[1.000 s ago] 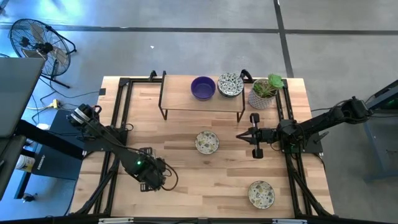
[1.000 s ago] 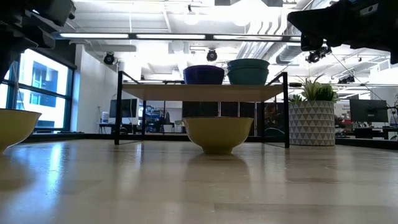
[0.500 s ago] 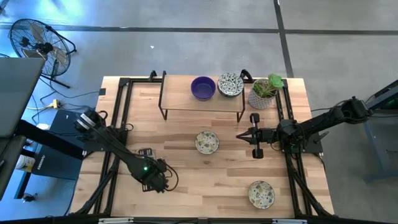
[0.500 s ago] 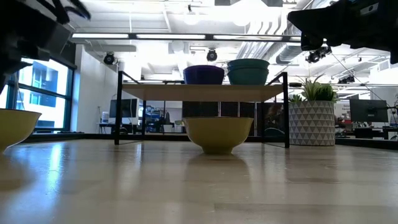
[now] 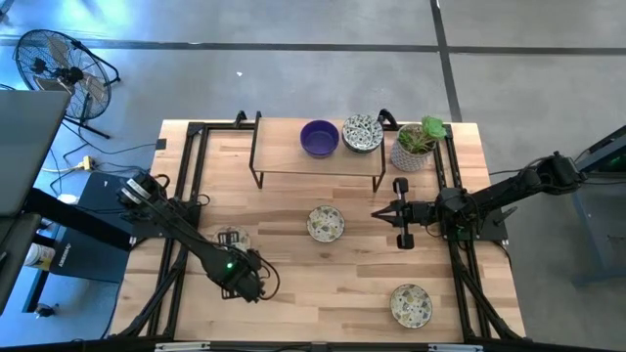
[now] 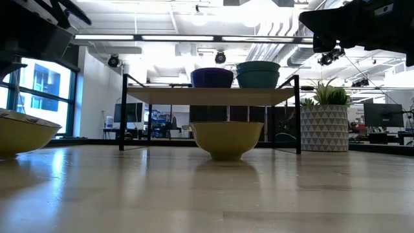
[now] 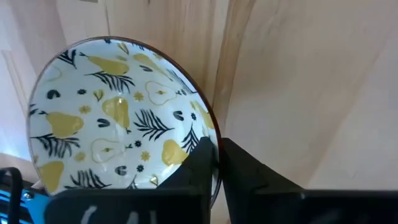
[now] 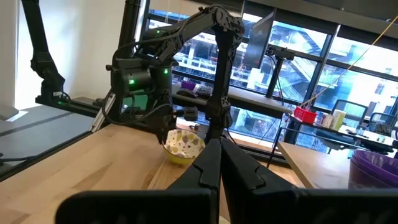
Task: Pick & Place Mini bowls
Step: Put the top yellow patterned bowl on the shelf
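A cream-white mini bowl with yellow pears and dark leaves (image 7: 118, 118) sits at the table's left (image 5: 229, 239). My left gripper (image 7: 217, 149) points down over it and is shut on its rim. In the low view this bowl (image 6: 22, 133) leans so that its inside shows. A like bowl (image 5: 326, 223) rests on its base at mid-table, and another (image 5: 411, 304) lies near the front right. A purple bowl (image 5: 319, 138) and a patterned one (image 5: 363, 133) stand on the shelf (image 5: 284, 156). My right gripper (image 5: 377, 213) hovers shut right of the middle bowl, holding nothing. My left gripper pinches the bowl's rim (image 7: 213, 134) with one finger inside the bowl and one outside. The fingers come from above, pointing down. The bowl is tilted, with its underside on the table.
A black-framed wooden shelf stands at the table's far side. Beside it on the right is a patterned pot with a green plant (image 5: 416, 145). Black rails run along the table's left and right edges. Bare wood lies between the bowls.
My left gripper has sunk toward the left bowl and shut on its rim. The bowl, which stood level in the low view, is now tipped, with its inside showing.
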Robot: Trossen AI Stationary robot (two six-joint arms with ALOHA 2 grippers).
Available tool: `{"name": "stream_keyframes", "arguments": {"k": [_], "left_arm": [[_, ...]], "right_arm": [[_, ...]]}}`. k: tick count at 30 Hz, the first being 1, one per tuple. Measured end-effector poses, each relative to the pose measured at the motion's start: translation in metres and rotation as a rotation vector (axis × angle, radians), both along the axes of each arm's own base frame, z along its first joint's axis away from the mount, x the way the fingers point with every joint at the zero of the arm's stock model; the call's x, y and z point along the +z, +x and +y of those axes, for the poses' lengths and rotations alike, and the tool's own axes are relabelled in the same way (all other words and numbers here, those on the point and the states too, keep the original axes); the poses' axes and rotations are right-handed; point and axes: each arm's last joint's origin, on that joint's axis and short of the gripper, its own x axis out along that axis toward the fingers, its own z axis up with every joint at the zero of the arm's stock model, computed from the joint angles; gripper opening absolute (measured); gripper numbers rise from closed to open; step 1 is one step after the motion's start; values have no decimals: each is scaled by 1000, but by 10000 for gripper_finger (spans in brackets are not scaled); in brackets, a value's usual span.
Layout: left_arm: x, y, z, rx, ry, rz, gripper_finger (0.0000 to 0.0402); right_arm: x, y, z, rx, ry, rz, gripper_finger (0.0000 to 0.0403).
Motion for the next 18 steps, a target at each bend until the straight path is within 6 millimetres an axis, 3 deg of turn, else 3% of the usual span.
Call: {"name": "stream_keyframes", "arguments": {"k": [5,14,18], "left_arm": [[3,-1,1,-38,2,44,16],[43,8,-3,-180,72,7,3],[49,11,-4,-194,100,-36,3]], "right_arm": [[0,0,0,0,1,0,0],[0,0,0,0,2,-2,0],[0,0,0,0,4,-4,0]]}}
